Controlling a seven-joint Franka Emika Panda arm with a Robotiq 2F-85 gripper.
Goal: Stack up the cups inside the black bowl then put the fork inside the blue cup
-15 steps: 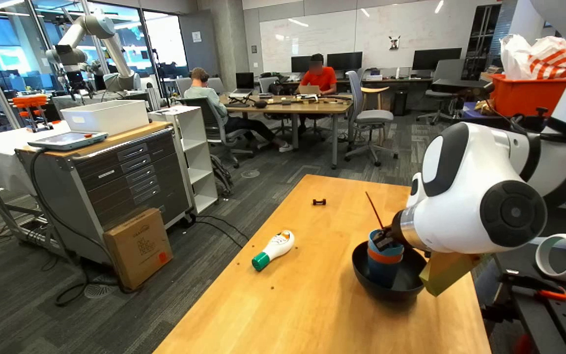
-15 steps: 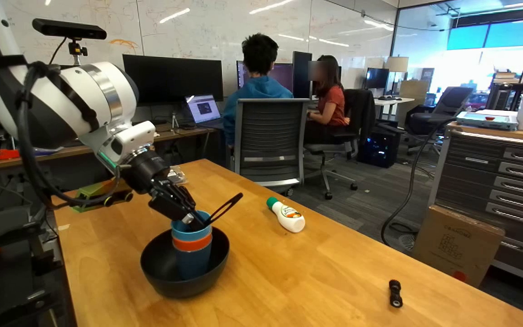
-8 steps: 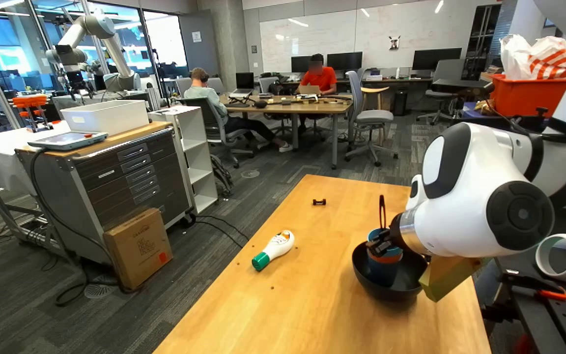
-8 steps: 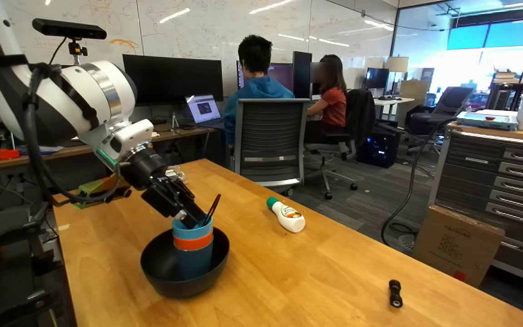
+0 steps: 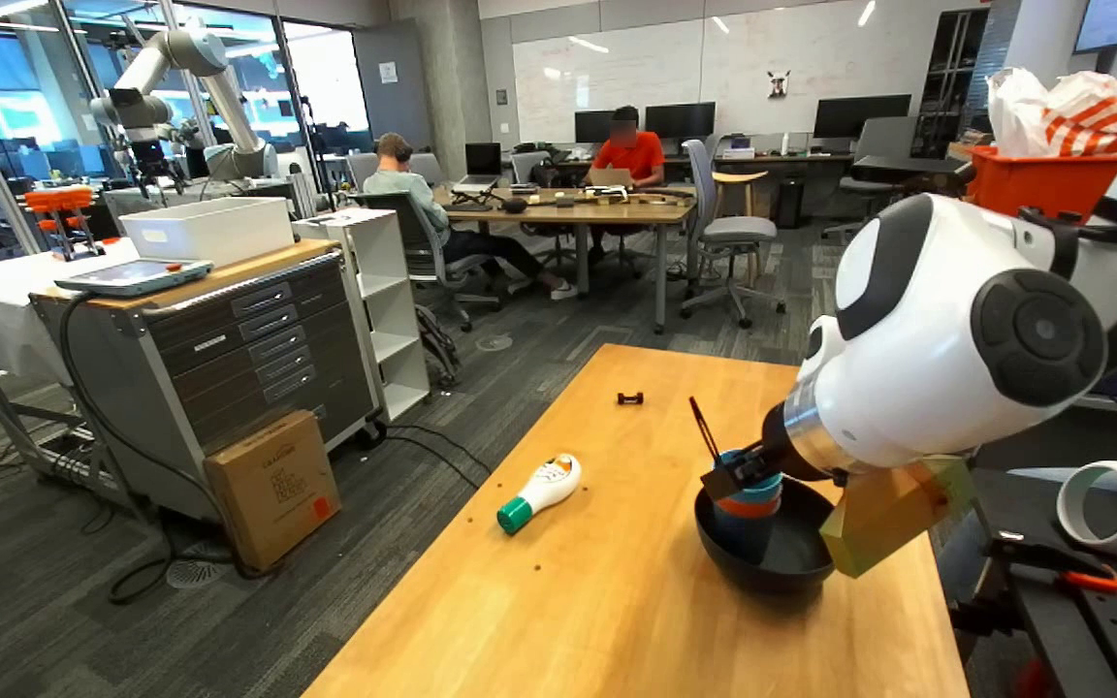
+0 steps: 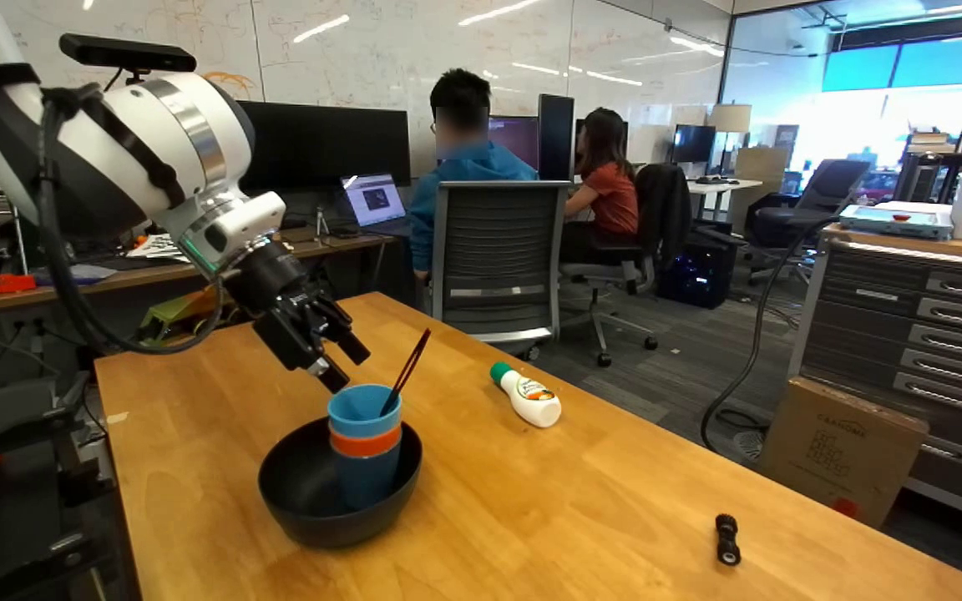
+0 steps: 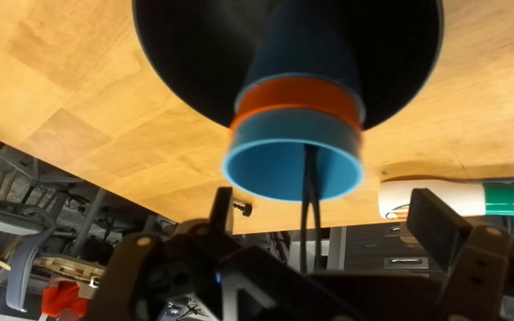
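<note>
Blue round cup (image 6: 357,417), thin dark fork (image 6: 398,387) inside, tops the orange cup (image 6: 366,443) and navy cup (image 6: 367,482) in the wide black bowl (image 6: 339,527). Black tool (image 6: 346,364) gapes wide.

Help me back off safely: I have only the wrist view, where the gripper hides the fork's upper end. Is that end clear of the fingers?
Observer: Looks clear. In both exterior views the upper end of the fork stands apart from the fingers.
Operator: My picture crops the bowl. Does it overhang the table?
Observer: No, it stands on the table, in from the edges in view.
Operator: And the black end beside one of my fingers?
Observer: Part of a small dumbbell-shaped piece lying on the table.
</note>
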